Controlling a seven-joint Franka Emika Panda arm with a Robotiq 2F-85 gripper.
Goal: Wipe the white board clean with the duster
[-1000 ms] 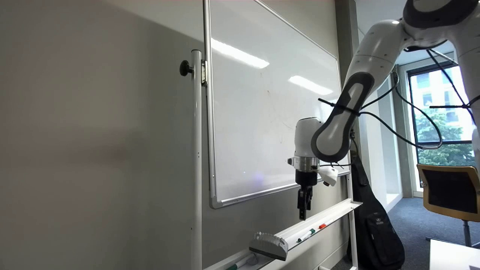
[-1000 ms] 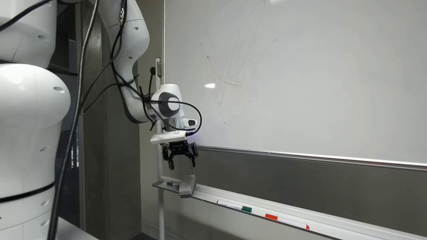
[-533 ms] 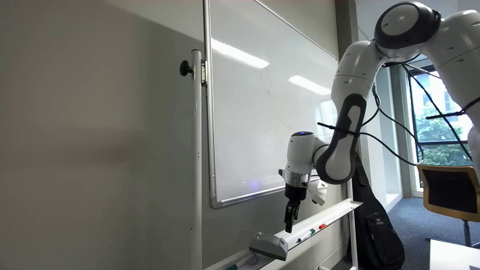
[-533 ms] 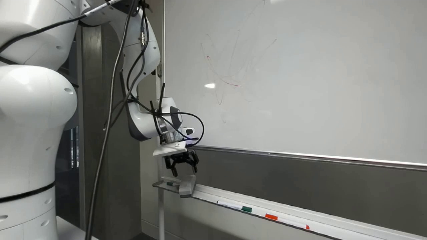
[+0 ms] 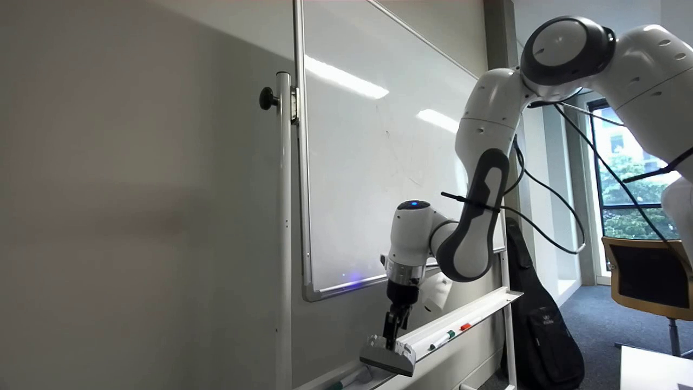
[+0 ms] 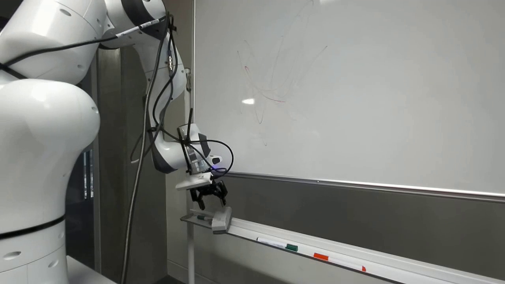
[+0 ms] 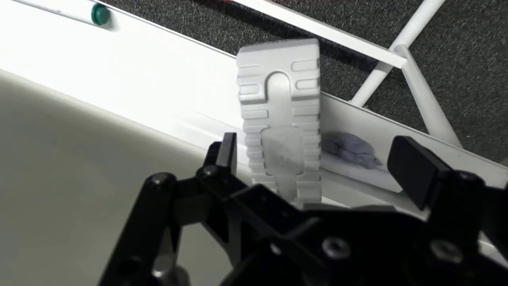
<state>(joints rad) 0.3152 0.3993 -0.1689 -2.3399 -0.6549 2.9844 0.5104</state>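
The white board (image 5: 357, 179) stands upright in its silver frame. In an exterior view the white board (image 6: 375, 98) bears faint curved marks and a red stroke (image 6: 272, 99). The duster (image 6: 221, 221), pale grey with a ridged back, lies across the tray below the board. In an exterior view the duster (image 5: 385, 358) overhangs the tray's front edge. My gripper (image 6: 213, 204) points down, open and empty, just above it. In the wrist view the duster (image 7: 279, 111) shows between the open fingers of my gripper (image 7: 319, 163), nearer the left finger. Its near end is hidden behind the gripper.
The narrow tray (image 7: 139, 67) holds a green-capped marker (image 6: 292, 247) and a red-capped marker (image 6: 321, 256). Another marker (image 6: 203, 217) and a crumpled grey-blue piece (image 7: 351, 149) lie beside the duster. A stand post (image 5: 284, 227) rises at the board's end. A black bag (image 5: 541, 325) leans behind.
The arm has lowered and brought my open gripper along the tray to just above the duster. The duster, markers and board have not moved.
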